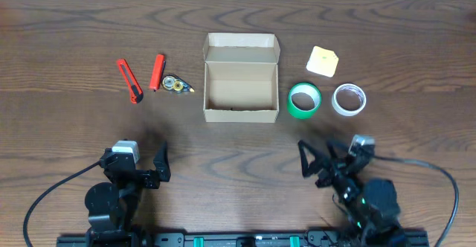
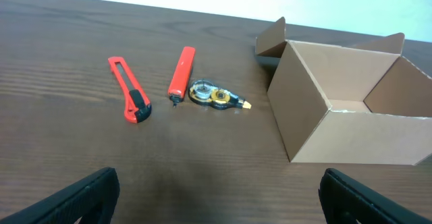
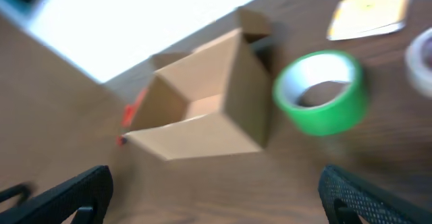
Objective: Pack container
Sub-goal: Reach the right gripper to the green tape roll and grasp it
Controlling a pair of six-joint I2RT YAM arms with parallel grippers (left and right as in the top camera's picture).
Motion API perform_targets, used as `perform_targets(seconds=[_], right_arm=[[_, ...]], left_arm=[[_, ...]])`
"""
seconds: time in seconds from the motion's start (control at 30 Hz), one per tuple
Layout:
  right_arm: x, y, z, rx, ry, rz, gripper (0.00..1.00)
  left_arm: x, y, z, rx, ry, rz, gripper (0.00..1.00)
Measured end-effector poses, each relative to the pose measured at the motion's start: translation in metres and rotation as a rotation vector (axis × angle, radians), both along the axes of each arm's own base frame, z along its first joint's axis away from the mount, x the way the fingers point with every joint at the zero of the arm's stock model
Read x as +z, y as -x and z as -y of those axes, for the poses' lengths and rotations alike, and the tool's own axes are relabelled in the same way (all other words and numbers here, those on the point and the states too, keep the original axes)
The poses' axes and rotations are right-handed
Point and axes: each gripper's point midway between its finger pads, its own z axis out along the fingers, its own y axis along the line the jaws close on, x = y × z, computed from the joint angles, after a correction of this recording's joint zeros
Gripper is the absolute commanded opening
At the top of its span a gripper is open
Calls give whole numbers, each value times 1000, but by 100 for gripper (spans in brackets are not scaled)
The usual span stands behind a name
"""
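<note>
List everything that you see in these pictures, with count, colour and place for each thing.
container: one, tan cardboard, lid open, table middle
utility knife: one, red and black, far left of the container
slim red tool: one, red, right of the utility knife
correction tape dispenser: one, clear and yellow, beside the slim red tool
green tape roll: one, green, close to the container's right side
white tape roll: one, white, right of the green one
note pad: one, yellow, behind the rolls
table: one, dark brown wood
left claw: one, black, open, near edge
right claw: one, black, open, near edge
</note>
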Motion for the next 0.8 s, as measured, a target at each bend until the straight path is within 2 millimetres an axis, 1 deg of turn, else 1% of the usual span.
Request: perform_targets(seconds=[0.1,0.13,0.2,0.27,0.37,0.47,0.57,0.7,0.8], right_arm=[[-5,-17,10,-29,102,-75,99],[-5,-21,12,-33,126,-91,99],[-2,-38,19,-39,199,-146,99],[2,-58,25,-43,251,-192,99],[3,-96,31,-22,329,-274,99],[-8,-127,29,36,406,-376,99],[-22,-152,28,92,471,-488,94],[-40,-173,31,124,532,-610,93],[-59,-181,35,134,569,-687,93]], left_arm=[[1,0,0,0,-1,3,95],[0,0,0,0,0,2,95],[1,0,0,0,-1,3,95],[0,0,0,0,-1,3,95],[0,0,0,0,0,2,95],[0,0,0,0,0,2,95],[0,0,0,0,0,2,95],[0,0,0,0,0,2,95],[0,0,0,0,-1,3,95]])
